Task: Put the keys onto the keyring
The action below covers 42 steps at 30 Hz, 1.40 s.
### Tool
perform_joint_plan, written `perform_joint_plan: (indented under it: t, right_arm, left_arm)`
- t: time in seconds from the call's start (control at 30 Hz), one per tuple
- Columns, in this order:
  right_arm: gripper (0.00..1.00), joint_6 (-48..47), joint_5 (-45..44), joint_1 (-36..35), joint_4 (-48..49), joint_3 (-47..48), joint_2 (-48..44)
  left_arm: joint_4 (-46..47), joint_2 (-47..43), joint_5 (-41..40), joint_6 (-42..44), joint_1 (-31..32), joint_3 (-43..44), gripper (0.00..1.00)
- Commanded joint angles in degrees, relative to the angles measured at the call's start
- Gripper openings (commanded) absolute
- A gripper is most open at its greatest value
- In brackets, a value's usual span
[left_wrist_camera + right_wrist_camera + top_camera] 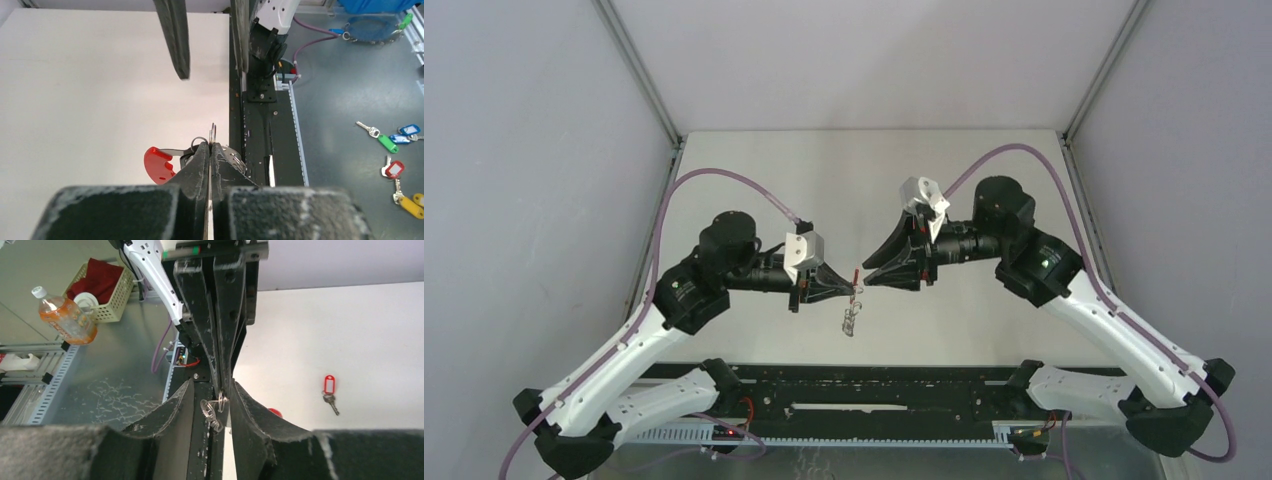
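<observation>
My left gripper (210, 146) is shut on the keyring (213, 133), held in the air between the two arms. The keyring's red arc (157, 164) sticks out to the left of the fingers and its row of small metal loops (233, 158) to the right. In the top view the loops (851, 318) hang below the left gripper (842, 287). My right gripper (212, 385) is open, its fingertips still short of the keyring. One key with a red tag (328, 388) lies on the white table, far right in the right wrist view.
Several spare tagged keys (388, 143) lie on the grey surface beyond the black base rail (260, 145). A drink bottle (65, 317) and a cream basket (106, 296) with red cloth stand off the table. Grey walls enclose the table (874, 170).
</observation>
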<state>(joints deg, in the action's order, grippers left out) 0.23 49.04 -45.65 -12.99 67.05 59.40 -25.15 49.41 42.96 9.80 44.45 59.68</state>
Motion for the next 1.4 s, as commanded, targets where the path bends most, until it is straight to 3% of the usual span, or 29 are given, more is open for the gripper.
perform_joint_plan:
  t: [0.0,0.13,0.27,0.63,1.1,1.37]
  right_arm:
    - [0.40,-11.1,-0.5,0.0,-21.6,12.0,5.8]
    - [0.38,-17.6,-4.5,-3.0,-33.0,19.8,10.6]
    - [0.33,-20.6,-7.9,-5.6,-37.9,24.0,13.8]
    - [0.22,-23.2,-13.0,-8.7,-39.2,27.3,15.7]
    - [0.29,-23.5,-13.7,-9.4,-40.1,29.9,18.7]
    - [0.21,-23.2,-11.9,-9.8,-40.2,30.4,19.8]
  left_arm:
    - [-1.8,0.3,-0.9,5.1,-0.1,4.7,0.00]
    - [-4.3,1.4,-1.2,7.8,-0.1,6.5,0.00]
    - [-5.1,1.8,-1.7,9.5,-0.1,7.2,0.00]
    - [-6.7,1.6,-1.3,10.8,0.3,7.9,0.00]
    - [-6.5,0.6,-0.5,12.1,0.6,8.0,0.00]
    - [-5.7,0.3,-1.1,12.4,0.6,7.6,0.00]
